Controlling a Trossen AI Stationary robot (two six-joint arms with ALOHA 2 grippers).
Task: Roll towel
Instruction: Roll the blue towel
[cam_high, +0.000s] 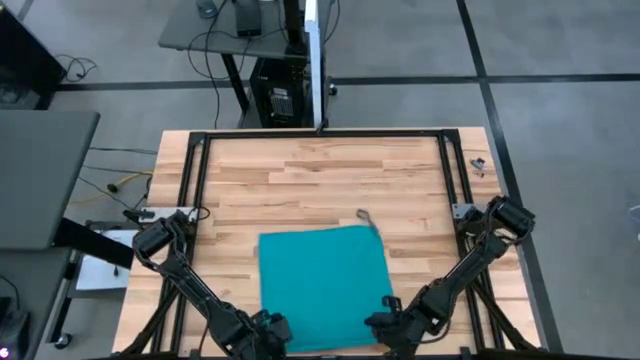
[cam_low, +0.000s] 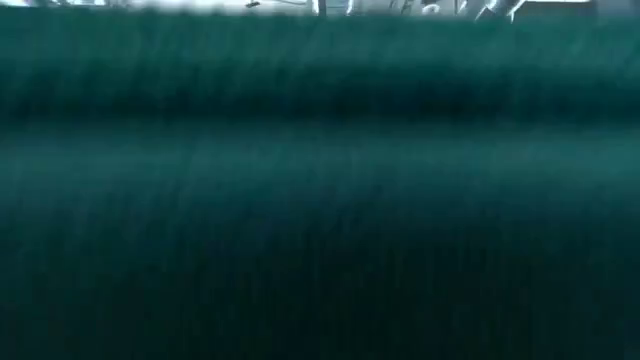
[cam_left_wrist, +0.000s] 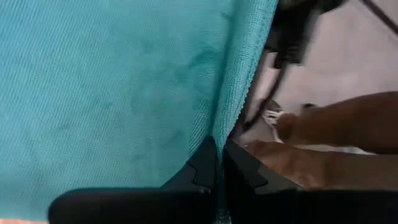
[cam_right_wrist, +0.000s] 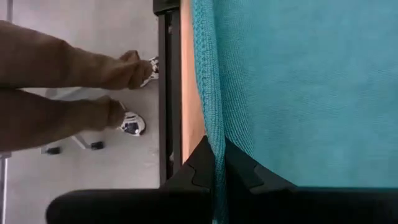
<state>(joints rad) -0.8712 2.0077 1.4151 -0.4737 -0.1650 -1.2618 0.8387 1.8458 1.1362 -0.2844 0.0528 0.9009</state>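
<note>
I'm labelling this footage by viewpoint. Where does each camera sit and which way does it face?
High: above, straight down on the table, towel, both arms.
Low: table height; towel fills it; no arm shows.
Left wrist: past the left gripper, shut on the towel's edge.
Right wrist: past the right gripper, likewise.
Both wrist views share a person's legs.

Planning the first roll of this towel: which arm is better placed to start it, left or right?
Neither alone. The left pincer and right pincer are each shut on the near edge of the towel, one near each corner. They are evenly placed, so rolling together looks best.
</note>
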